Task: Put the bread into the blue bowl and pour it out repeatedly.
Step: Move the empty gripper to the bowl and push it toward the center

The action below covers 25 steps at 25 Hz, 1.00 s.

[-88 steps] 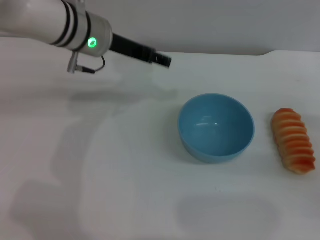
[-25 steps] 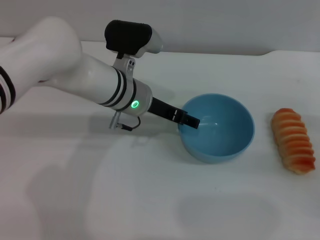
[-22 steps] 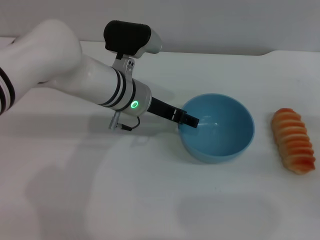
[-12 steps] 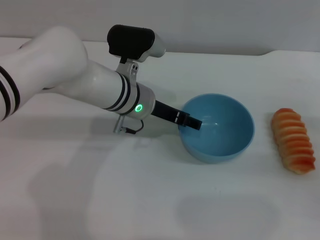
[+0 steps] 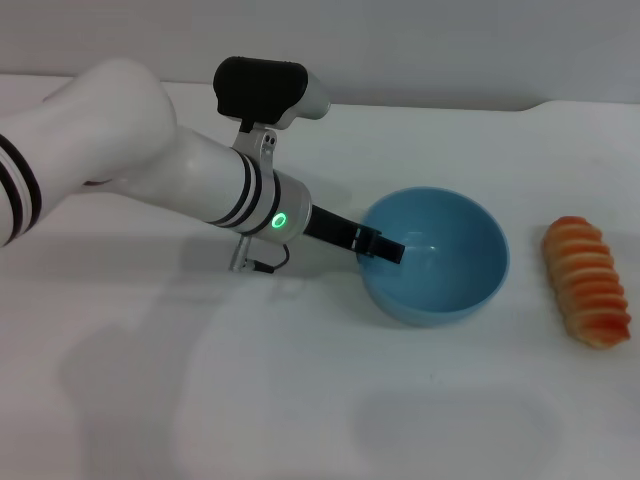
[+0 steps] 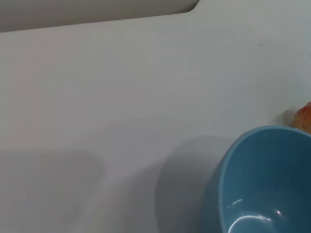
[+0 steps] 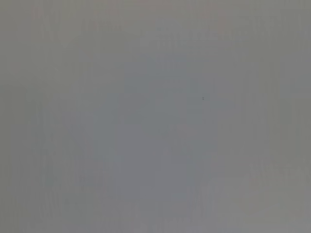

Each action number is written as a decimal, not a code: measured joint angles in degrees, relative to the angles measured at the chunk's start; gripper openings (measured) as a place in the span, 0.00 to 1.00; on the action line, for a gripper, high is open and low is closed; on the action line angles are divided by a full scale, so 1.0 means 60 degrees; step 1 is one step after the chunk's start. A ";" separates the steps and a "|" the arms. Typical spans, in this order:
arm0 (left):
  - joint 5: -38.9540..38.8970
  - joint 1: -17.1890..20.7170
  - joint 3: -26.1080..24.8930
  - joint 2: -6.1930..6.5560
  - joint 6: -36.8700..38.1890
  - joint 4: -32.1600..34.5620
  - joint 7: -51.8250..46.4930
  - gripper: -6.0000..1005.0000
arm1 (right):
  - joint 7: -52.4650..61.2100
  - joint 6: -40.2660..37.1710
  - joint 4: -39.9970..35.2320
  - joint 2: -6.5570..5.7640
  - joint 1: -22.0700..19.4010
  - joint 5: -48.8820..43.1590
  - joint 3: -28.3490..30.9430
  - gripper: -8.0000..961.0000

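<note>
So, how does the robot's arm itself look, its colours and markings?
The left arm is glossy white and rounded, with black bands and a lit green ring light. A black-and-white camera housing sits on its wrist, and a thin dark cable loops beneath. The left gripper is slim and black.

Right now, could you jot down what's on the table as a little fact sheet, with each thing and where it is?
blue bowl: upright on the white table, nothing inside
bread: lying on the table to the bowl's right, apart from it, striped side up
left gripper: at the bowl's left rim, tip reaching over the edge; grip unclear
right gripper: not in view
bread in bowl: not yet
</note>
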 joint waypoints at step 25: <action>-0.0256 -0.0170 0.0351 0.0013 0.0051 -0.0029 -0.0009 0.13 | -0.0004 0.0000 0.0075 0.0024 -0.0047 -0.0061 -0.0066 0.81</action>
